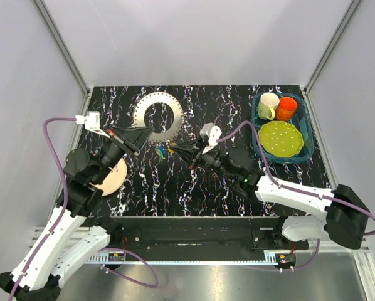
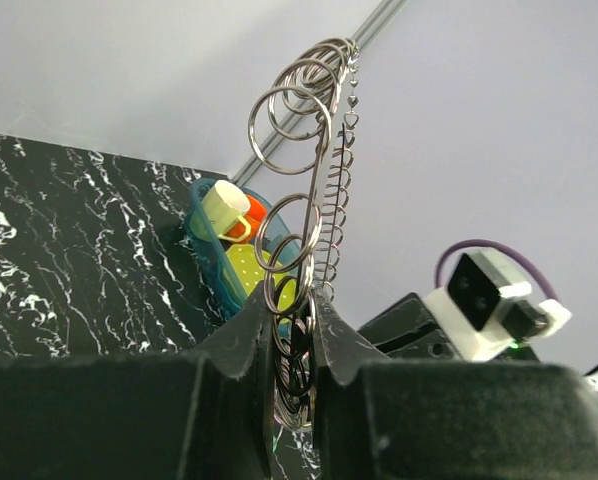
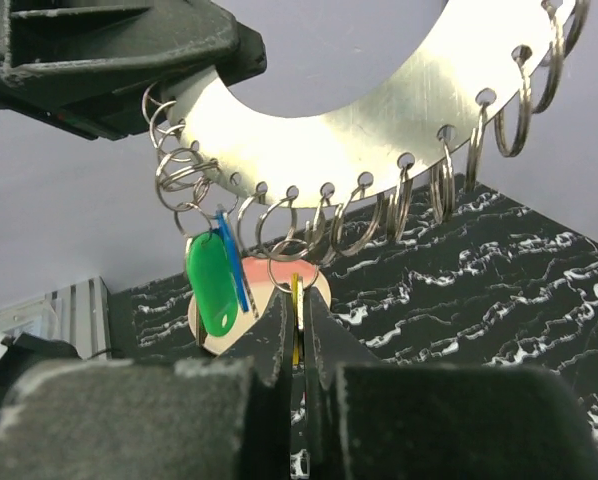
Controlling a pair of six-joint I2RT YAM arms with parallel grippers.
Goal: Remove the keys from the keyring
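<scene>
Right end effector (image 3: 297, 312) nearest: fingers (image 3: 264, 345) narrow, pinching yellow key (image 3: 296, 325), which hangs from split ring (image 3: 284, 262) on keyring (image 3: 379, 110). Green key (image 3: 210, 283) and blue key (image 3: 236, 268) dangle just left, free of fingers. In top view, keys (image 1: 163, 150) sit between both end effectors. Left end effector (image 2: 293, 325) clamped on keyring rim; ring held up roughly flat, off bench (image 1: 225, 106).

Bench black, white-veined. Pink disc (image 1: 115, 177) partly under left arm. Teal tray (image 1: 308, 135) far right holds green plate (image 1: 280, 138), cream mug (image 1: 268, 105), orange cup (image 1: 287, 108). Grey walls (image 1: 194, 37), aluminium posts (image 1: 62, 44).
</scene>
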